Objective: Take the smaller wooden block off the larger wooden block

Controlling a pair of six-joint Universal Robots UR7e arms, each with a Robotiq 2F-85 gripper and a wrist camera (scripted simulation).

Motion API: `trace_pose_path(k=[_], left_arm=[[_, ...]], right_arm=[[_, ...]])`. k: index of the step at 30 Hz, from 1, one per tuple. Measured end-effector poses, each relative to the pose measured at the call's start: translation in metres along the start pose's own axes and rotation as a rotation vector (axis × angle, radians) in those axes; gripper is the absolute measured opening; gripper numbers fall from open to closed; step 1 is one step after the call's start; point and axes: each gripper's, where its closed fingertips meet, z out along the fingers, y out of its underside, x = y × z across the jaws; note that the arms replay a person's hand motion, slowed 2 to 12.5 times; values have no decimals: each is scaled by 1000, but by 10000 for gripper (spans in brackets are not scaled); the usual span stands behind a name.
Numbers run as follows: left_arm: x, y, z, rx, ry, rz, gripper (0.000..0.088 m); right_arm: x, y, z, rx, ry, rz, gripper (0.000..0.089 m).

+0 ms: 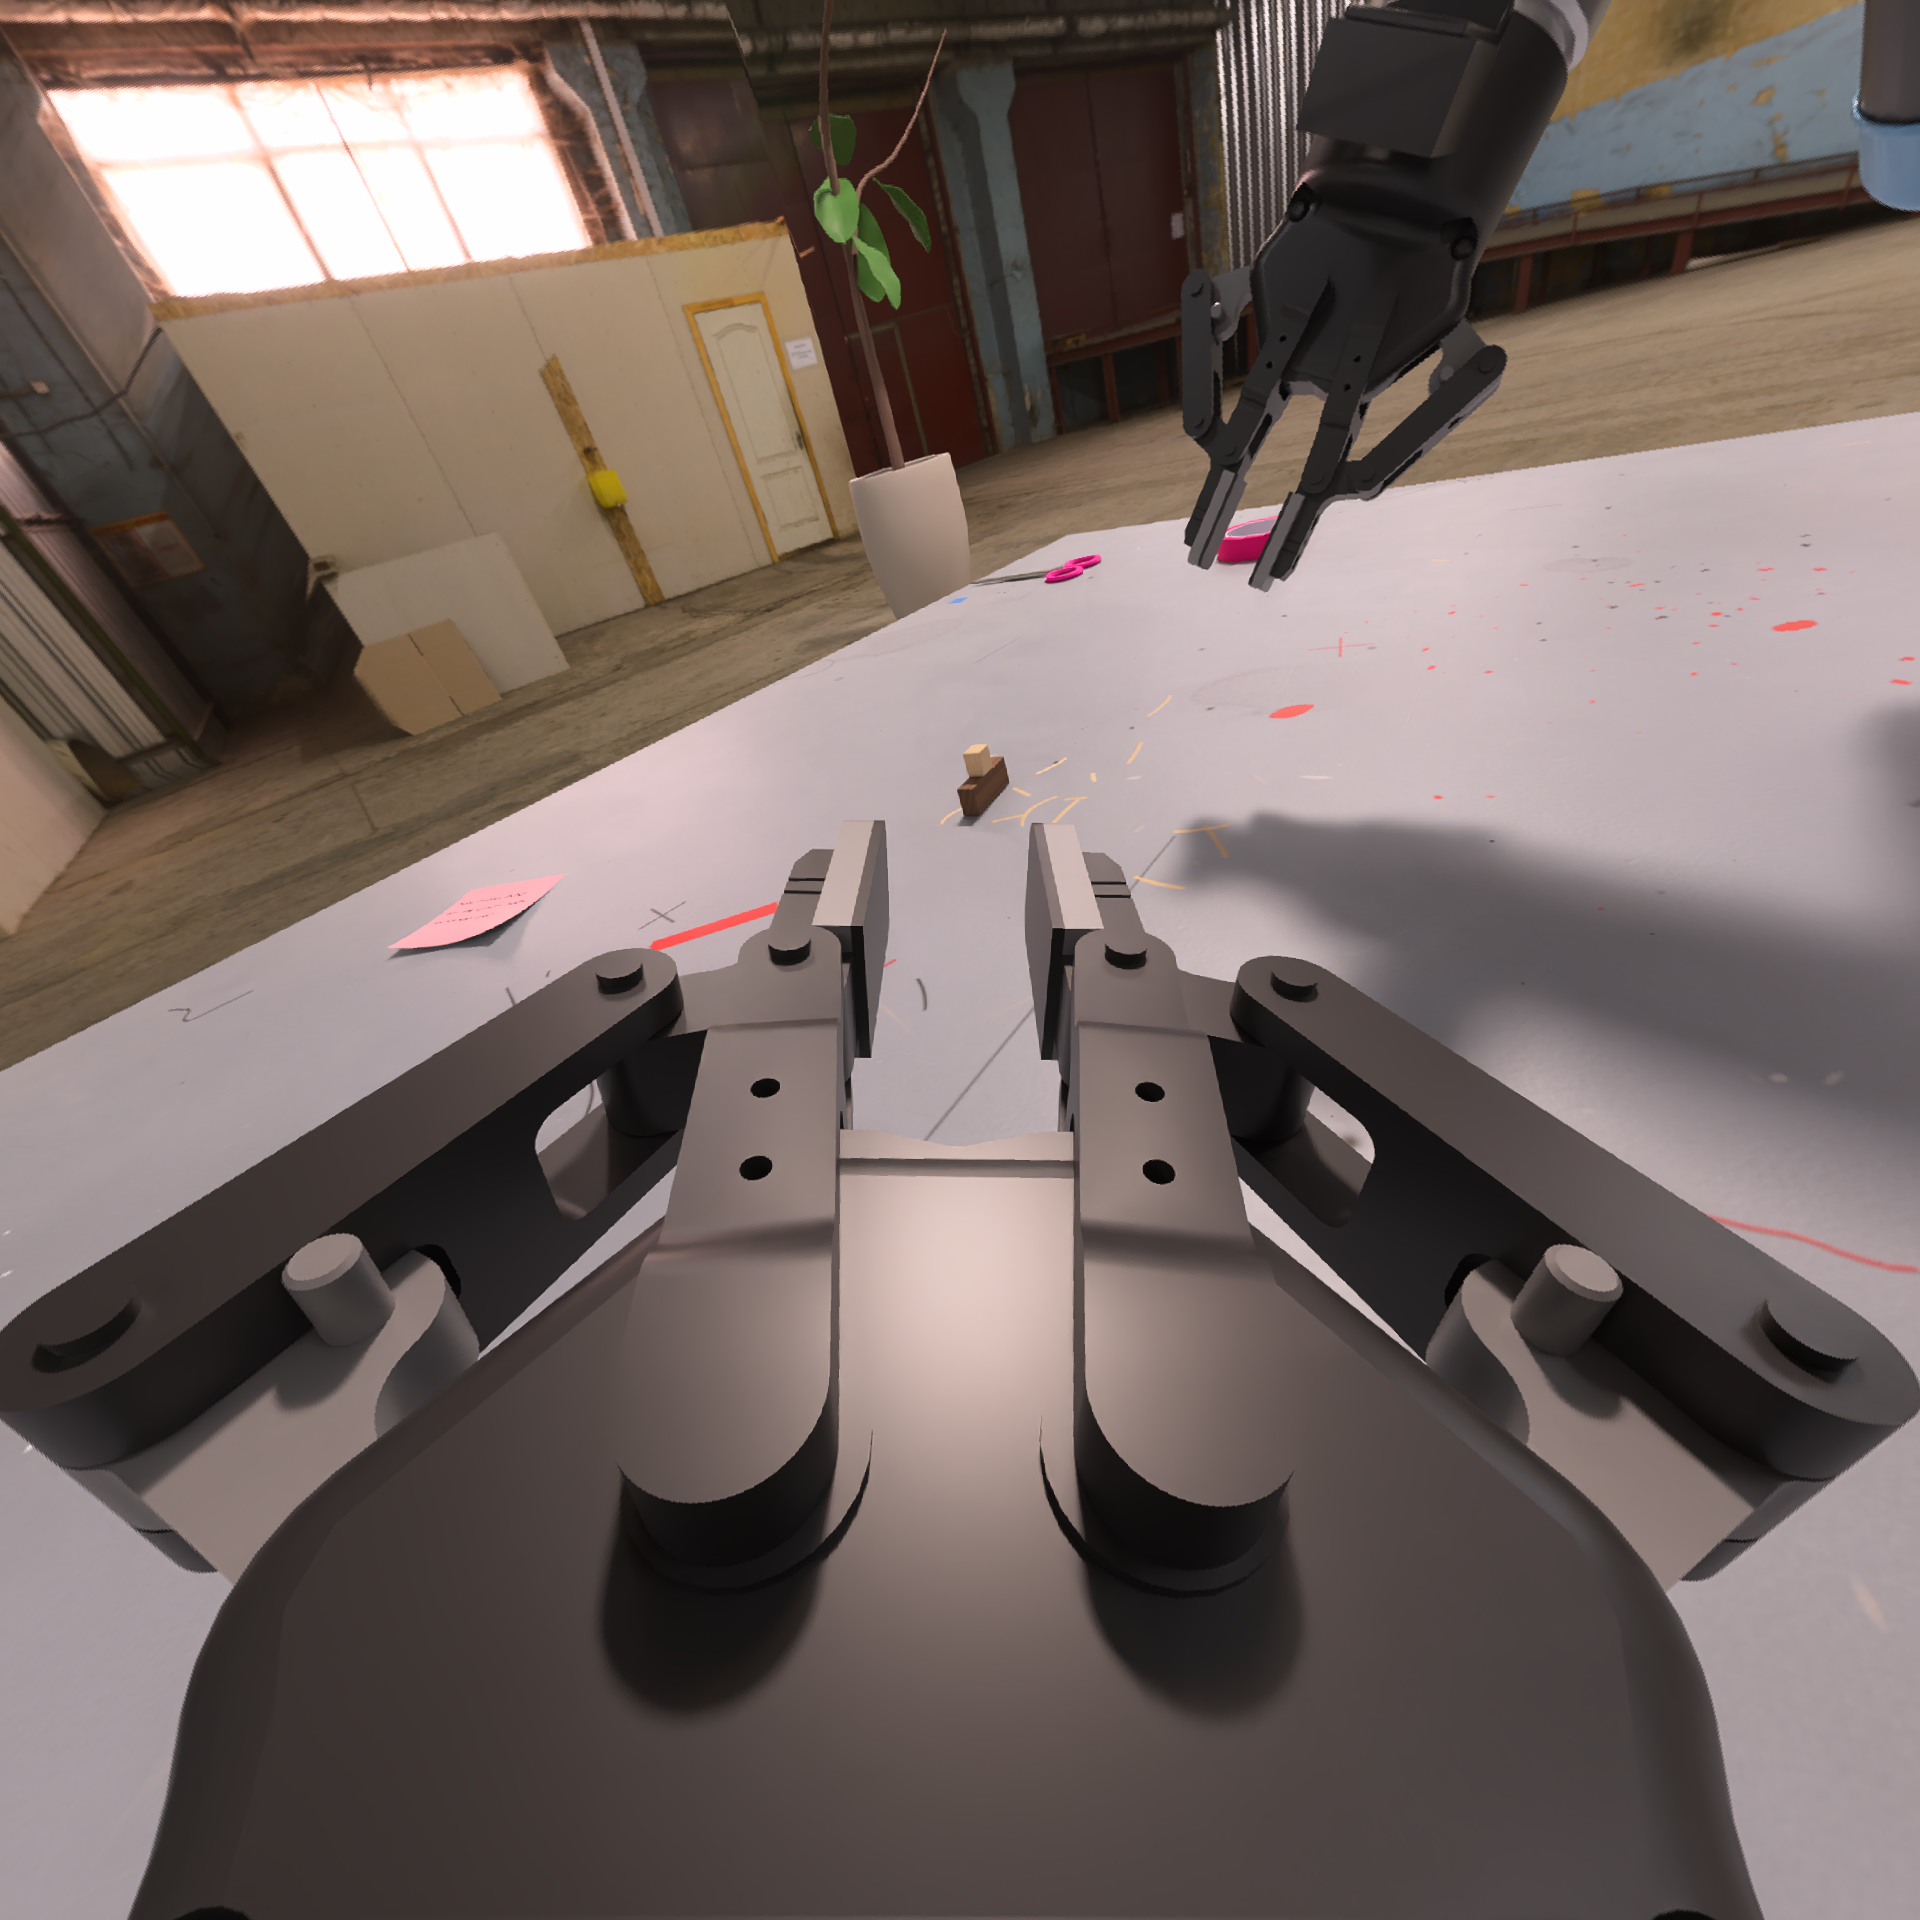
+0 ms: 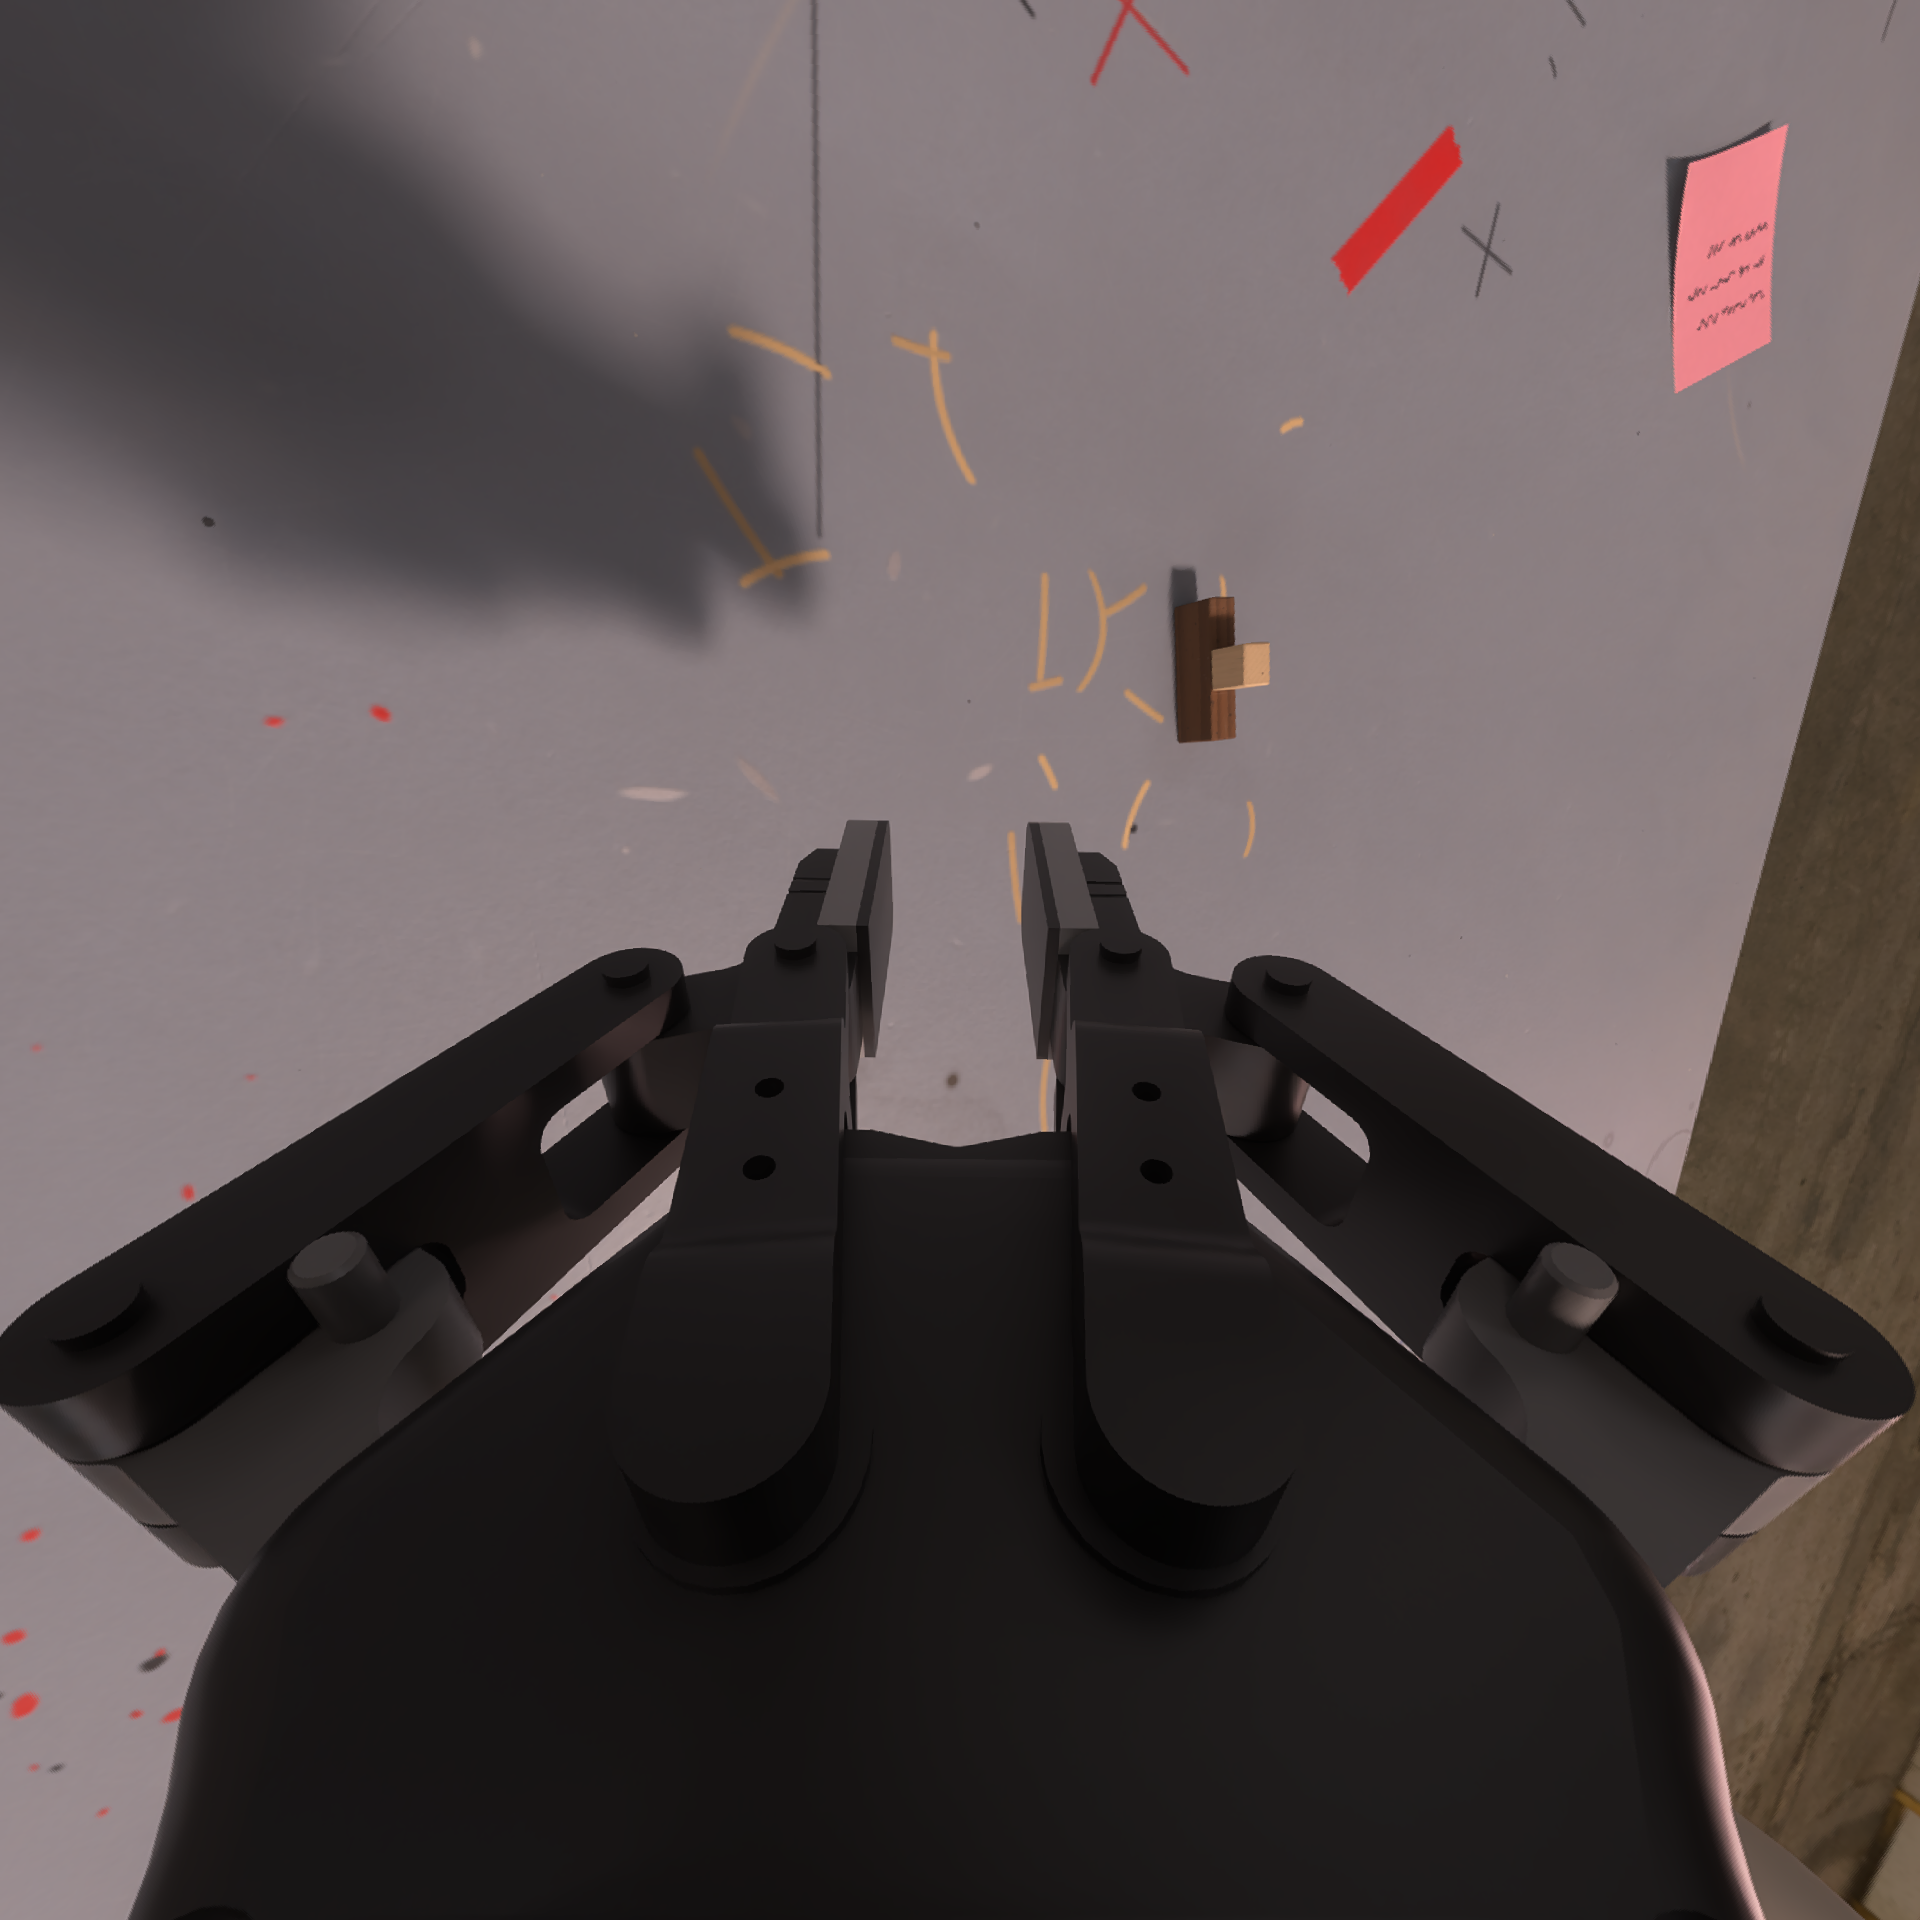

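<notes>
**Still stacked: small block on big block, both end effectors empty**

Low over the grey counter (image 1: 1455, 935), the left end effector (image 1: 956, 831) reaches forward at a shallow angle, its fingers aimed almost straight at the two blocks just ahead. The right end effector (image 1: 1236, 566) hangs higher at the far side, tilted steeply down, well apart from the blocks; from its own wrist view it (image 2: 956, 831) looks nearly straight down at the counter, with the blocks ahead and to the right of its fingertips.

The big block (image 1: 985, 795) is dark brown and lies flat. In the left wrist view its long axis runs away from the camera and slightly to the right; in the right wrist view the big block (image 2: 1195, 675) runs along the line of the fingers. The small block (image 1: 976, 760), pale wood, sits on top, near the middle in the right wrist view (image 2: 1242, 666).

Both end effectors are spread partway, a clear gap between the pads, holding and touching nothing.

A pink note (image 1: 480, 911), red tape (image 2: 1397, 208), pink scissors (image 1: 1070, 568) and a potted plant (image 1: 909, 520) lie well away.
</notes>
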Motion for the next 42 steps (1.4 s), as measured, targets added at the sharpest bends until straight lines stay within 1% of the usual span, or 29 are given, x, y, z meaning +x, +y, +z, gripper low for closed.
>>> trace_pose_path(k=[10, 23, 42], left_arm=[[-1, 0, -1, 0, -3, -5, 243], [1, 0, -1, -3, 1, -9, 243], [2, 0, -1, -6, 3, -9, 243]], right_arm=[[10, 3, 4, -8, 6, -1, 231], [17, 5, 8, -17, 16, 3, 231], [36, 15, 14, -70, 44, 8, 231]])
